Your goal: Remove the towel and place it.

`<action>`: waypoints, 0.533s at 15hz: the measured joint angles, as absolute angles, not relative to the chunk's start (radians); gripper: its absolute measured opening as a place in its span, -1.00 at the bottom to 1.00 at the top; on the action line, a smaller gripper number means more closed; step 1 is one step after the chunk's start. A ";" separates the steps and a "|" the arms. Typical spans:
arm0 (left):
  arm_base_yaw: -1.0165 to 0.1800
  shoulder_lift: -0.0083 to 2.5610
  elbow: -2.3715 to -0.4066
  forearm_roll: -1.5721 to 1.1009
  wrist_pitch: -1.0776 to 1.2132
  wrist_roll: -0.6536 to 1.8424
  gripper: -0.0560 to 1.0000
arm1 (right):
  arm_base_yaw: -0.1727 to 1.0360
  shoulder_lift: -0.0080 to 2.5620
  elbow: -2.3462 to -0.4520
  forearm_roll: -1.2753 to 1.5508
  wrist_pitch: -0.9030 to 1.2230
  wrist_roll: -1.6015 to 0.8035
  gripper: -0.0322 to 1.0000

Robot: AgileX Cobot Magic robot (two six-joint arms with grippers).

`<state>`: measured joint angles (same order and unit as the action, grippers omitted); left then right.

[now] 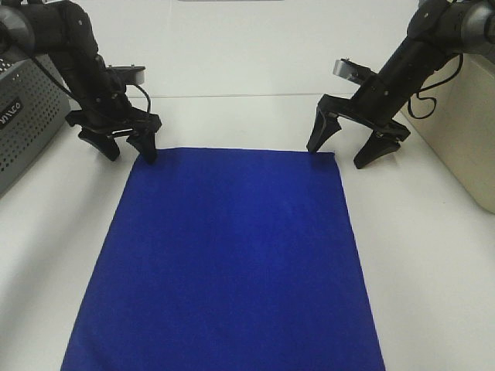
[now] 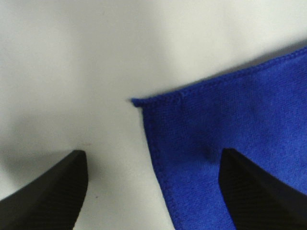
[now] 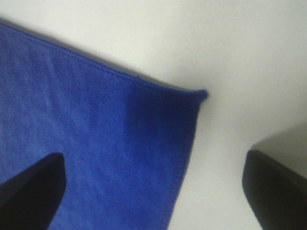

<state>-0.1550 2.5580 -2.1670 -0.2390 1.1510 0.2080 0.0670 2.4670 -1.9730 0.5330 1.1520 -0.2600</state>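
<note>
The towel, a deep blue rectangle, lies flat on the white table and runs from the middle to the near edge of the exterior view. My left gripper stands open over its far left corner, one finger on the cloth side and one over bare table. At the far right corner my right gripper is open wide and straddles the corner the same way. Neither gripper holds any cloth. The towel fills one side of the left wrist view, and the towel does the same in the right wrist view.
A grey perforated box stands at the far left of the table. A beige container stands at the far right, close behind the right arm. White table shows beyond the towel's far edge.
</note>
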 joint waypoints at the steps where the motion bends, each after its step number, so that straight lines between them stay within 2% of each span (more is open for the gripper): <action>1: -0.155 2.558 -2.167 -0.239 1.152 0.210 0.47 | 0.067 2.467 -1.973 0.532 1.152 -0.260 0.93; 8: -0.155 2.563 -2.172 -0.262 1.152 0.211 0.47 | 0.067 2.467 -1.976 0.513 1.147 -0.260 0.93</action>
